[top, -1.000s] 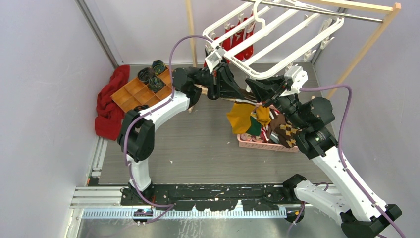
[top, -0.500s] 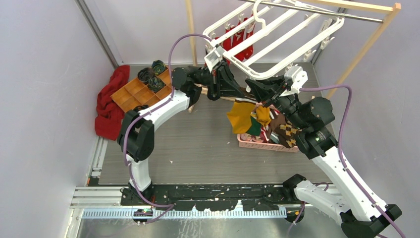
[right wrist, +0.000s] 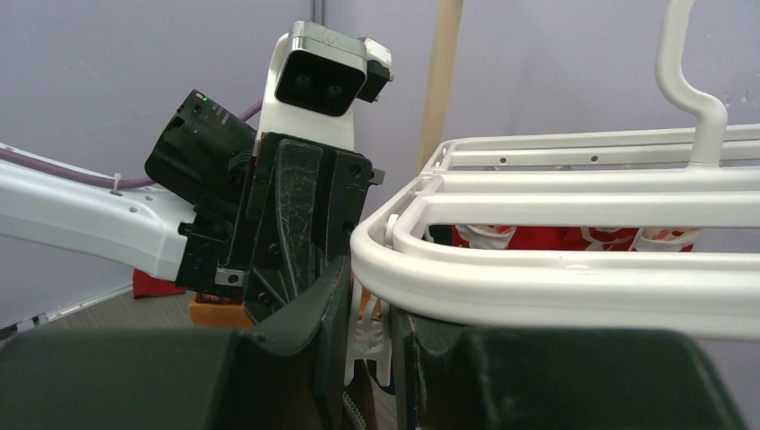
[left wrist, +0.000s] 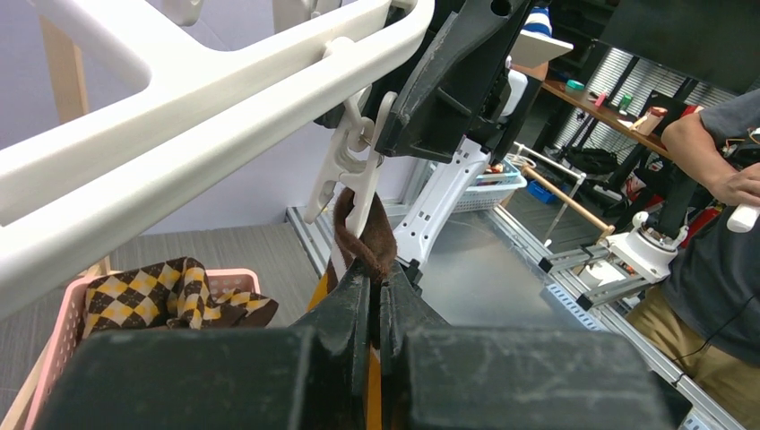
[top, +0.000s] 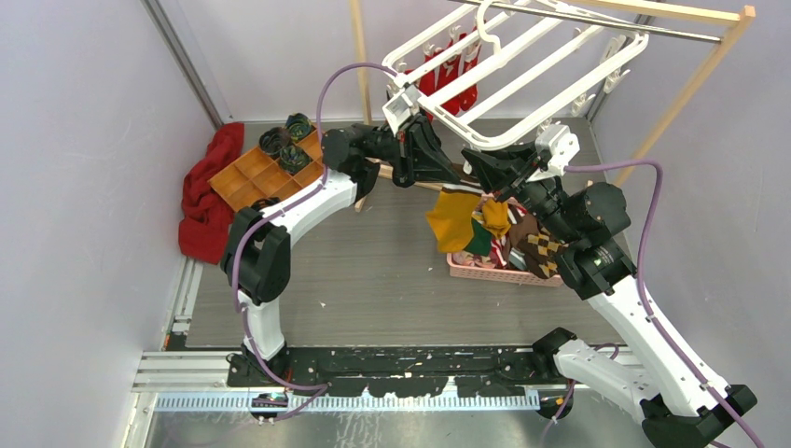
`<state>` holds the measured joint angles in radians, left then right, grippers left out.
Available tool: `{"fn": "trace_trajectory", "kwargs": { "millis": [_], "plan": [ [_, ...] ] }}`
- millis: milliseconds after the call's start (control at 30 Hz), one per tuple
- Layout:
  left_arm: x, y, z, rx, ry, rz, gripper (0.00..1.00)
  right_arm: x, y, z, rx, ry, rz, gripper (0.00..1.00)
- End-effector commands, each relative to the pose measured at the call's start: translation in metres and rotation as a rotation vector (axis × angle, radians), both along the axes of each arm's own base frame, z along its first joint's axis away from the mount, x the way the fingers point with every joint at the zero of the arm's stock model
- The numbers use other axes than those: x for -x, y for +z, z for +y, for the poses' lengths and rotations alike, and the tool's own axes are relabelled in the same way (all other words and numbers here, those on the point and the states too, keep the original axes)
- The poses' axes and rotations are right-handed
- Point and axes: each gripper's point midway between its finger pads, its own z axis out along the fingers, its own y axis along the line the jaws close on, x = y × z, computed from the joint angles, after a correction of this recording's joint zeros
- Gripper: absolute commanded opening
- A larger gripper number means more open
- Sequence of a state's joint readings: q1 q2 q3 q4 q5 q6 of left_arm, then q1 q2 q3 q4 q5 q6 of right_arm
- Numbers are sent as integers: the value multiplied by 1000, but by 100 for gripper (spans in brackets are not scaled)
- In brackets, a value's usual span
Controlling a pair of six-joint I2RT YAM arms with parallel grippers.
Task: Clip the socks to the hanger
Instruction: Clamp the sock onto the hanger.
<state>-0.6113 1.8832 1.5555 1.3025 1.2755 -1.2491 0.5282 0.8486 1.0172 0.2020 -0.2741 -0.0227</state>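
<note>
Top external view: we see a grey wood-grain table (top: 373, 271) closed in by pale lilac walls (top: 84, 187), with a metal rail (top: 373, 399) along the near edge.

- Far left: a red cloth (top: 205, 196) lies crumpled against the wall. Just beside it is a divided orange tray (top: 252, 177) with dark sock bundles (top: 284, 145) in its far compartments.
- Far right: a wooden rack (top: 695, 84) carries a metal rod (top: 597, 21). The white hanger (top: 522, 89) hangs from the rod by its hook, tilted. Red socks (top: 448, 70) dangle from its far left side.
- Right of centre: a pink basket (top: 494, 273) sits on the table. The yellow part of the sock (top: 454, 219) in the left gripper hangs above its left rim and an argyle sock (top: 541, 247) lies in its right part.

Both arms reach to the near left corner of the hanger.

Left wrist view: the left gripper (left wrist: 375, 282) is pinched tight on a brown and yellow sock (left wrist: 367, 237). The sock's top edge is up against the mouth of a clip (left wrist: 345, 175) under the hanger bar. We cannot tell whether the clip has bitten.

Right wrist view: the right gripper (right wrist: 369, 309) is narrow, squeezing that same clip between its fingers, just under the hanger's rim.

Beyond the table, a person (left wrist: 708, 224) in a grey shirt stands at the right, among shelves and other rigs.
</note>
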Motion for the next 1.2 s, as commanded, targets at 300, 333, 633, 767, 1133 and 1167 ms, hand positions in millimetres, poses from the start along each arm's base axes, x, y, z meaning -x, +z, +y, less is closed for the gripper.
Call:
{"fn": "trace_trajectory", "kwargs": {
  "millis": [300,333,633,767,1133,1167],
  "plan": [
    [17,46,11,129,19,-107,0,14,7,3,-11,52,-18,12],
    [17,47,12,132,20,-108,0,14,7,3,-11,51,-17,12],
    [18,47,12,135,17,-100,0,15,8,2,-14,50,-21,18],
    [17,43,11,129,18,-90,0,16,10,1,-16,50,-26,34],
    [-4,35,15,128,69,-51,0,32,16,-3,17,69,-51,77],
    [-7,35,16,131,79,-48,0,37,16,-5,30,73,-57,81]
  ]
}}
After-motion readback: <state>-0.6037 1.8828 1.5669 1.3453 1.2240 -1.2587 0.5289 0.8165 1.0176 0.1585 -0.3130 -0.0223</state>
